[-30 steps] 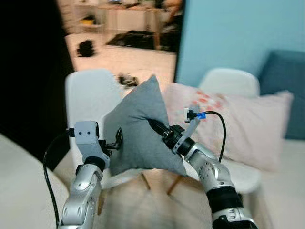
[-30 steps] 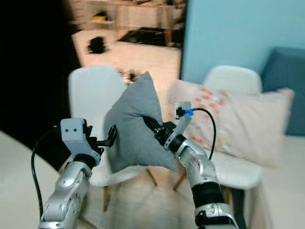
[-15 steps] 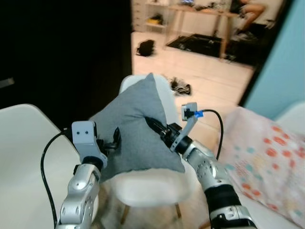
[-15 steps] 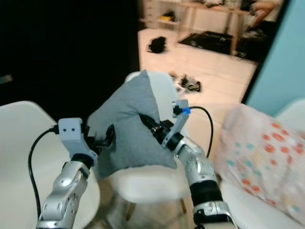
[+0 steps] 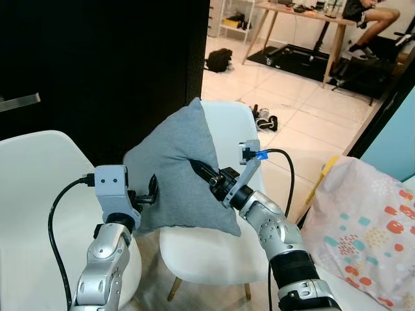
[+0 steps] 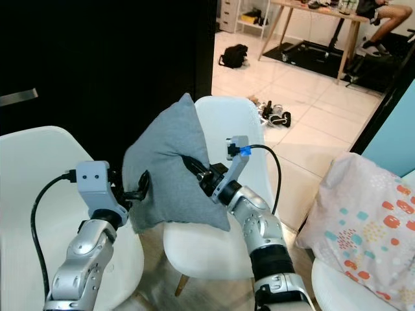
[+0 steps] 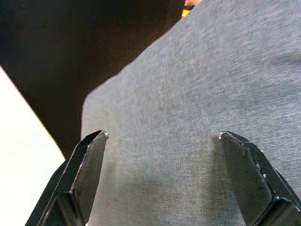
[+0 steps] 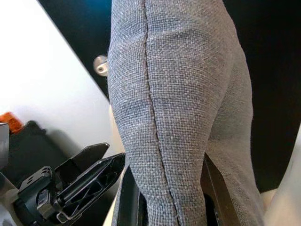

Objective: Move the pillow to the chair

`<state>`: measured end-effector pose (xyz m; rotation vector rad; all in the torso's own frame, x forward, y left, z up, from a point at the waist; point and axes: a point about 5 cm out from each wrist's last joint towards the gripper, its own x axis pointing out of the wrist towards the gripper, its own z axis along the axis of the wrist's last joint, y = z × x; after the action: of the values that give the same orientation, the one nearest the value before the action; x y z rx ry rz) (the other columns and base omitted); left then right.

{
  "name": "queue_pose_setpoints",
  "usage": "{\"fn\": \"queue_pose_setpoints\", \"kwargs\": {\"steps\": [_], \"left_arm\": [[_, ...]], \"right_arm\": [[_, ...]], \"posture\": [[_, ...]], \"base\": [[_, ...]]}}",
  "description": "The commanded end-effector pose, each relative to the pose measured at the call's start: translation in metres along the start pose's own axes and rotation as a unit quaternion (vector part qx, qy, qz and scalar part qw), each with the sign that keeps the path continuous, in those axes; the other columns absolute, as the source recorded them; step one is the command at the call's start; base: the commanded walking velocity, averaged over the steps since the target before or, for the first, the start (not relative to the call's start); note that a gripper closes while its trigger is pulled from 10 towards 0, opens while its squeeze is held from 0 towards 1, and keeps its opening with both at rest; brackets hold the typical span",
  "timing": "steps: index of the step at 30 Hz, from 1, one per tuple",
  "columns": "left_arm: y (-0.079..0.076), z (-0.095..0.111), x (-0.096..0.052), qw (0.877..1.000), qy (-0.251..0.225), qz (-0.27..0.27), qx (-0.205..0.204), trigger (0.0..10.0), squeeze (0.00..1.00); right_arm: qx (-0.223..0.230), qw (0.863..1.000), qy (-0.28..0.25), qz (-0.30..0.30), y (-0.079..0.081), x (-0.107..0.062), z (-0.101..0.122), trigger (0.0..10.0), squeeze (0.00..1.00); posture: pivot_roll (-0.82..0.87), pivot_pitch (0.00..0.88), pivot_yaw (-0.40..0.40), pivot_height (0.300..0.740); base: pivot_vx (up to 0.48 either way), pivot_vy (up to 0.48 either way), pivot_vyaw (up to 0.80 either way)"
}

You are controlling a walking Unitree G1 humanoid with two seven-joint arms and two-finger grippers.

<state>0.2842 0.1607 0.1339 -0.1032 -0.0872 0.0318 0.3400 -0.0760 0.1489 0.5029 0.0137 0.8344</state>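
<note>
Nearest to you, the left tool (image 5: 153, 192) stood at the lower left side of the grey pillow (image 5: 178, 175). In the left wrist view its two black fingers (image 7: 84, 176) were spread wide, with the grey cloth lying between them and not squeezed, so this tool was released and only supported the pillow from the side.

A little further, the right tool (image 5: 202, 173) was clenched on the pillow. In the right wrist view the fabric (image 8: 169, 117) bulged out between the closed fingers, along a seam. The whole weight seemed to hang from this one pinch.

From this you could judge the pillow as light and very soft. It folded where it was held and its top corner stood up freely. The woven cloth looked rough, not slippery, and nothing in it was fragile. A deep pinch near the middle of one edge, taking filling together with cloth, should hold better than a thin fold.

The pillow was in the air, just above the seat of the white chair (image 5: 214, 249). Beyond it were a dark wall and a tiled floor (image 5: 292, 123).
</note>
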Motion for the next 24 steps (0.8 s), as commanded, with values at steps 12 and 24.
{"fn": "queue_pose_setpoints", "kwargs": {"steps": [12, 24], "left_arm": [[-0.002, -0.001, 0.0, 1.0, 0.006, -0.001, 0.017, 10.0, 0.0], [0.011, 0.014, 0.001, 0.998, -0.024, 0.026, 0.058, 10.0, 0.0]], "right_arm": [[-0.016, 0.998, 0.046, -0.032, -0.006, 0.007, 0.004, 10.0, 0.0], [0.035, 0.999, 0.03, -0.007, -0.001, 0.019, 0.01, 10.0, 0.0]], "posture": [[0.09, 0.0, -0.047, 0.735], [0.11, 0.0, -0.051, 0.69]], "base": [[0.0, 0.0, 0.0], [0.0, 0.0, 0.0]]}}
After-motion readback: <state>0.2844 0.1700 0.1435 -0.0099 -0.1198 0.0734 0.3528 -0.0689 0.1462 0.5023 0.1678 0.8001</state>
